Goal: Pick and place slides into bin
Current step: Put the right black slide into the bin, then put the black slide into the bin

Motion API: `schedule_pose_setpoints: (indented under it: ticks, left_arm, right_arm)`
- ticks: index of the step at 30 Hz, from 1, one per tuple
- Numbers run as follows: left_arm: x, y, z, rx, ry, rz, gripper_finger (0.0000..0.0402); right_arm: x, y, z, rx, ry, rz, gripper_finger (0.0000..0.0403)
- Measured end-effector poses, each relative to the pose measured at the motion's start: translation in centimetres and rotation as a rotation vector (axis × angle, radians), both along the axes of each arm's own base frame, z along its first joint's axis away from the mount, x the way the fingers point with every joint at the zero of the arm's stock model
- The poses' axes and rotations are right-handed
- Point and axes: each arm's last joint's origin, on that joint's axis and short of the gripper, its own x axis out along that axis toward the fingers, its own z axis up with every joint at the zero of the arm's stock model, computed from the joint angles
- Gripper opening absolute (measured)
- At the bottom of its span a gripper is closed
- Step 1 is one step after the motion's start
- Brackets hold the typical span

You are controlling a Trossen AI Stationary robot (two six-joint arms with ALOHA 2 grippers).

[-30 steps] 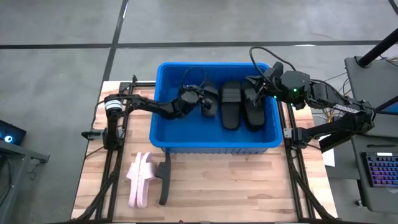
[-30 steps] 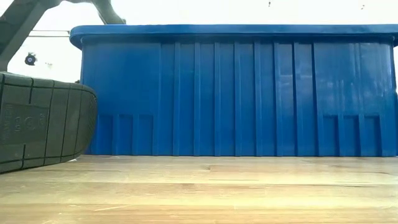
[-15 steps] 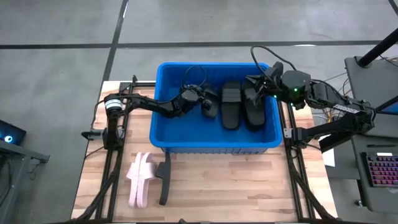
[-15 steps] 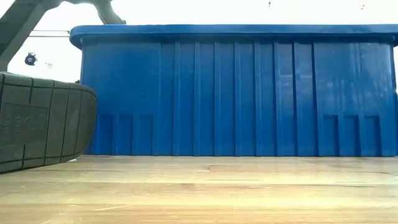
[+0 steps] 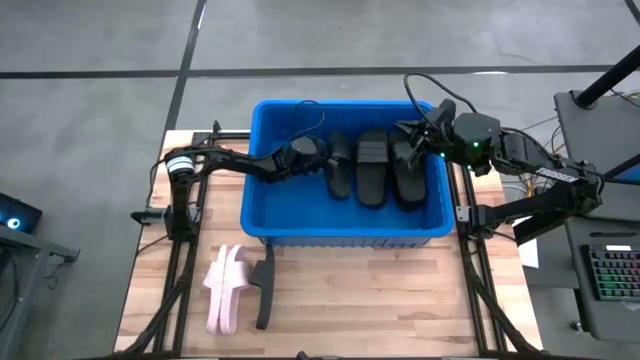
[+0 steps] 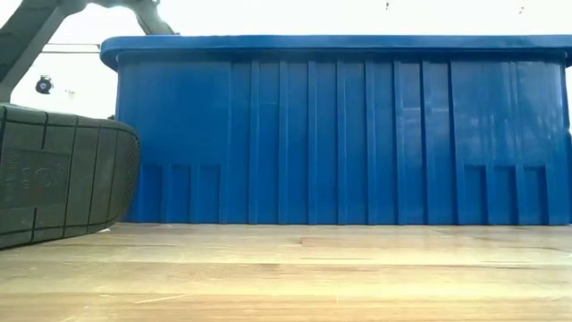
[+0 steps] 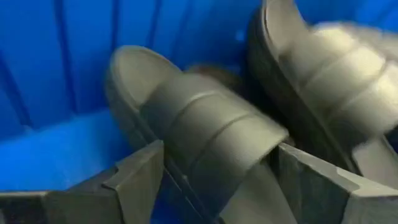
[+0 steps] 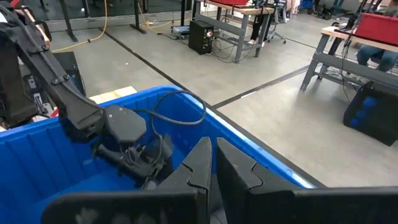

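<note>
The blue bin [image 5: 262, 215] holds three black slides side by side. My left gripper [image 5: 322, 155] reaches into it from the left and is open. Its fingers [image 7: 140, 177] stand on either side of the strap of the leftmost black slide [image 7: 205, 130], which lies sole down on the bin's floor next to the middle slide [image 7: 329, 93]. My right gripper [image 8: 210, 163] hangs shut above the bin's far right part [image 5: 410, 135]. On the table in front of the bin, a pair of pink slides [image 5: 225, 290] and one black slide [image 5: 263, 288] rest on their edges. My left gripper straddles the strap [image 7: 249, 134] of the leftmost black slide, coming in almost level from the table's left. Whether either finger touches the strap I cannot tell. The slide rests on the bin's floor, not lifted.
In the low view the black slide's sole [image 6: 63, 174] fills the left, with the bin's near wall [image 6: 340, 134] behind it. Bare wooden table [image 5: 380, 300] lies in front of the bin at the right. A keyboard [image 5: 612, 275] sits off the table's right side.
My left gripper has opened and rolled its wrist, letting go of the leftmost black slide. That slide, held tilted a second ago, now lies flat and lengthwise beside the other two in the bin.
</note>
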Motion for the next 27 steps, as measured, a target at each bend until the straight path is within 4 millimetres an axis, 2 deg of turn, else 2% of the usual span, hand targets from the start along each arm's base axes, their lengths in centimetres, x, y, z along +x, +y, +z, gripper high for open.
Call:
schedule_pose_setpoints:
  ticks: [4, 9, 15, 18, 22, 27]
  left_arm:
    - [-0.3, -0.3, -0.3, -0.048, 0.055, -0.052, 0.0288]
    - [-0.9, -0.7, 1.4, -0.057, 0.058, -0.077, 0.0288]
    - [-1.6, -0.8, 3.8, 0.107, 0.082, -0.146, 0.0288]
    - [-1.8, -0.7, 4.3, 0.137, 0.090, -0.152, 0.0288]
    - [-1.9, -0.8, 4.4, 0.086, 0.063, -0.193, 0.0288]
    - [-1.8, -1.3, 4.5, -0.031, -0.001, -0.334, 0.0288]
  right_arm:
    - [0.0, 0.0, 0.0, 0.000, 0.000, 0.000, 0.0013]
    - [0.0, 0.0, 0.0, 0.000, 0.000, 0.000, 0.0013]
    - [0.0, 0.0, 0.0, 0.000, 0.000, 0.000, 0.0013]
    - [0.0, 0.0, 0.0, 0.000, 0.001, 0.000, 0.0013]
    - [0.0, 0.0, 0.0, 0.000, 0.001, 0.000, 0.0013]
    - [0.0, 0.0, 0.0, -0.001, 0.001, 0.001, 0.0013]
